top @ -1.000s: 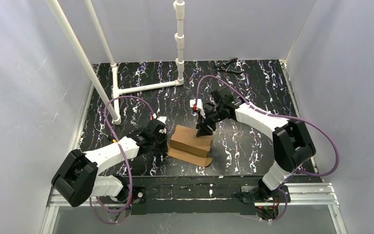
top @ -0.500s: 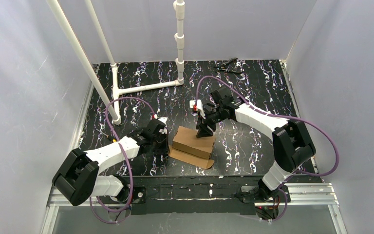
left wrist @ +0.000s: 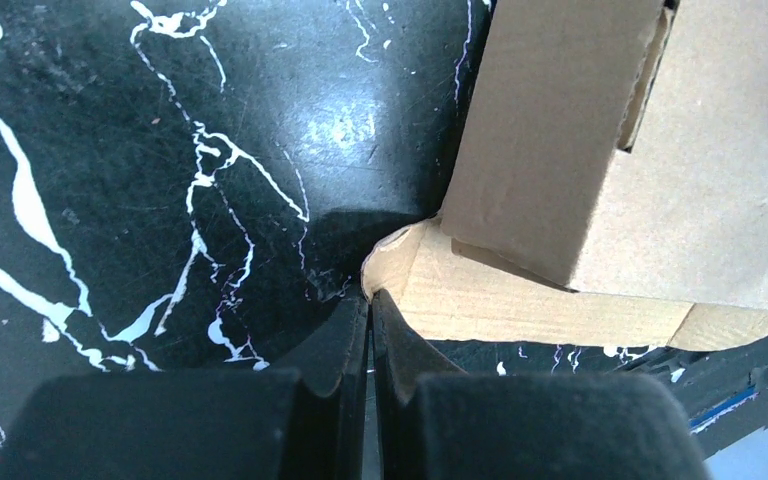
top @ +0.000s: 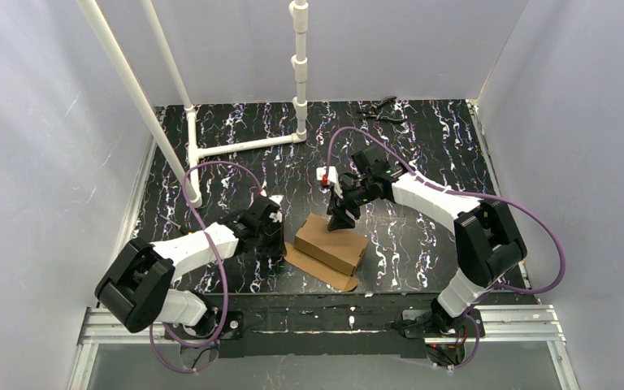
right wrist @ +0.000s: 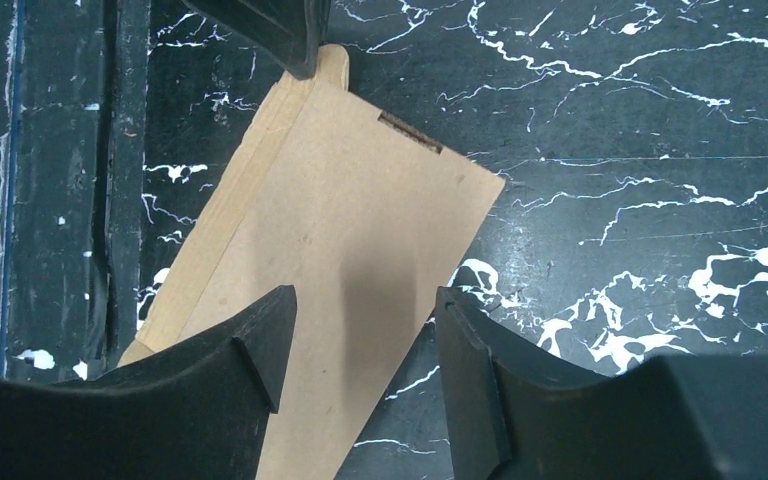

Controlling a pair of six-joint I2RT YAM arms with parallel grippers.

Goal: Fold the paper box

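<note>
Black tabletop (top: 447,138) veined with white, pale walls (top: 41,162) closing in on three sides, a white pipe frame (top: 248,145) standing at the back. The paper box (top: 331,242) sits near the front edge, about centre, its flat flap (left wrist: 520,305) spread beneath it. Left jaws are pressed together, tips at that flap's corner. Right jaws are apart, poised over the box's top.
</note>
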